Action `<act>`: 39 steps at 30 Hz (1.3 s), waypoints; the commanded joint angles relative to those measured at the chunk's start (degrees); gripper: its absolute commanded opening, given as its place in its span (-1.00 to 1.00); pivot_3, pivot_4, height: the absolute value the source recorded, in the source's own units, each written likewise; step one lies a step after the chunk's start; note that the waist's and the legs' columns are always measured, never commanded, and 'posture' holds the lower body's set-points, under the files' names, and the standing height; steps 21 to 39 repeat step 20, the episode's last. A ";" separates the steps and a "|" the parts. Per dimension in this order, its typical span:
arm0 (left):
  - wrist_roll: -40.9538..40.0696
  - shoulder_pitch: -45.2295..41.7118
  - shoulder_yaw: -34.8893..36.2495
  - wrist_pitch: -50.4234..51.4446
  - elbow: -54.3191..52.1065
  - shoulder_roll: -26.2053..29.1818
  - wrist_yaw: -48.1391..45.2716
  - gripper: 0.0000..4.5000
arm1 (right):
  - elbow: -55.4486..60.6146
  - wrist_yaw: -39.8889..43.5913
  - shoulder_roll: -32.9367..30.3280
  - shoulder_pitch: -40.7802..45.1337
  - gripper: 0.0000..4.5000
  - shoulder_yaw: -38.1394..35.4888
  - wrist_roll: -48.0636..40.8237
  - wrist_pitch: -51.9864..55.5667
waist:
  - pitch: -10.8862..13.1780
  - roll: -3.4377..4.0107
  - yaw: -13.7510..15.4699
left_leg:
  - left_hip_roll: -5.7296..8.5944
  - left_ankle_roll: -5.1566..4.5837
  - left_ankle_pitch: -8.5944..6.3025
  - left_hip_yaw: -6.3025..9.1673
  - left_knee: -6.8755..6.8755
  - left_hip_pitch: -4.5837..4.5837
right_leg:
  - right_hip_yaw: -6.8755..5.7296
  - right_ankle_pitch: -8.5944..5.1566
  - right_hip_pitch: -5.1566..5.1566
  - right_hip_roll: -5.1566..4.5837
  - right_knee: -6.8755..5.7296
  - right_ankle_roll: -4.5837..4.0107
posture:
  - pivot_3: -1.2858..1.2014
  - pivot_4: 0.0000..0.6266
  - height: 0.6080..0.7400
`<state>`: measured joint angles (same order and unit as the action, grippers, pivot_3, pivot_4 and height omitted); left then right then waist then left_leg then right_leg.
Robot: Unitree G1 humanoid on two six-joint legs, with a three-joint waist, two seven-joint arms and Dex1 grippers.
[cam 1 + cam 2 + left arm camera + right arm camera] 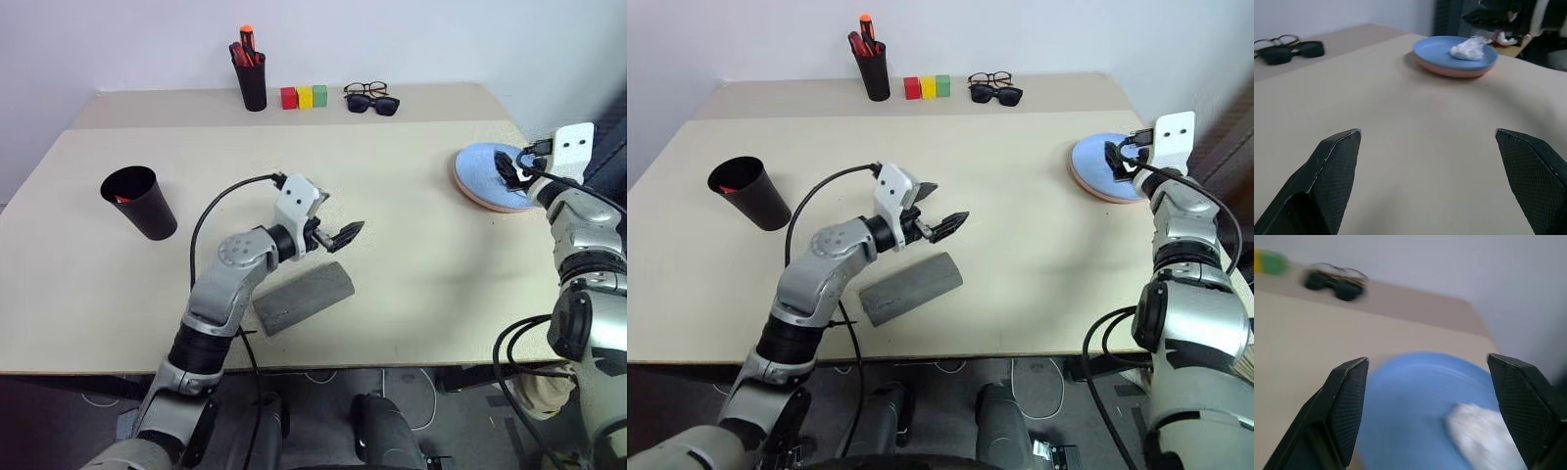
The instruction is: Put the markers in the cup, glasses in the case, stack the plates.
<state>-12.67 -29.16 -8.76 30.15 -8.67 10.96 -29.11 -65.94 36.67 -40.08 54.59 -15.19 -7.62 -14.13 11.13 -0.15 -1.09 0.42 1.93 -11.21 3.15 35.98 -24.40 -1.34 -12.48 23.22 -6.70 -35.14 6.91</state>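
case (303, 296): closed, flat on bench (411, 255), long axis diagonal, far end toward my right
my left fingers (1337, 171): spread, empty
my right fingers (1347, 406): released, above blue plate (485, 172)

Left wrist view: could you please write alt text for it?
Two open black fingers frame a beige table. Beyond sits a blue plate stacked on a pink plate, holding a crumpled white tissue; sunglasses lie farther back.

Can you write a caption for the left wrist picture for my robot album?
Open left pincer faces a light blue plate stacked on a salmon pink plate, crumpled white tissue on top.
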 commanded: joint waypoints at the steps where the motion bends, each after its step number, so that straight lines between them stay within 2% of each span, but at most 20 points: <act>1: 0.00 2.81 3.36 -4.55 -4.30 1.85 0.48 1.00 | 18.97 7.44 1.03 -9.46 0.73 -1.54 -6.78 5.11 | 0.00 0.00 0.27 | 0.00 0.00 0.00 0.00 0.00 0.00 | 0.00 0.01 0.00 0.00 -0.01 0.02 | 0.03 -0.52 1.00; 7: -0.90 12.94 8.51 -11.17 -9.18 6.20 -0.07 1.00 | 58.46 6.19 0.82 -37.62 0.73 -3.21 -12.40 19.45 | -0.04 0.06 0.65 | 0.02 -0.01 -0.02 0.01 0.05 -0.05 | 0.00 -0.11 0.02 -0.04 -0.01 -0.14 | 0.03 -0.52 1.00; 11: -3.86 20.91 13.03 -13.24 -13.84 9.33 -2.26 1.00 | 74.46 4.67 -0.33 -51.13 0.73 -7.60 -15.57 26.76 | -0.05 0.09 0.31 | -0.03 0.01 -0.04 -0.01 0.08 -0.01 | 0.01 -0.13 0.02 -0.04 0.00 -0.22 | 0.03 -0.52 1.00; 15: -6.52 27.75 16.25 -13.15 -17.32 12.12 -4.14 1.00 | 83.85 3.81 -0.11 -60.15 0.73 -11.27 -17.84 31.13 | -0.07 0.07 0.38 | -0.14 0.06 -0.07 -0.05 0.09 0.02 | 0.01 -0.20 0.02 -0.02 0.05 -0.15 | 0.03 -0.52 1.00; 20: -9.12 32.08 17.88 -12.55 -18.97 14.43 -5.98 1.00 | 86.08 2.40 0.72 -63.03 0.73 -13.55 -19.05 32.80 | -0.07 0.06 0.49 | -0.17 0.21 -0.16 -0.13 0.09 -0.04 | 0.01 -0.19 0.03 -0.08 0.25 -0.17 | 0.03 -0.52 1.00; 39: -9.12 32.08 17.88 -12.55 -18.97 14.43 -5.98 1.00 | 86.08 2.40 0.72 -63.03 0.73 -13.55 -19.05 32.80 | -0.07 0.06 0.49 | -0.17 0.21 -0.16 -0.13 0.09 -0.04 | 0.01 -0.19 0.03 -0.08 0.25 -0.17 | 0.03 -0.52 1.00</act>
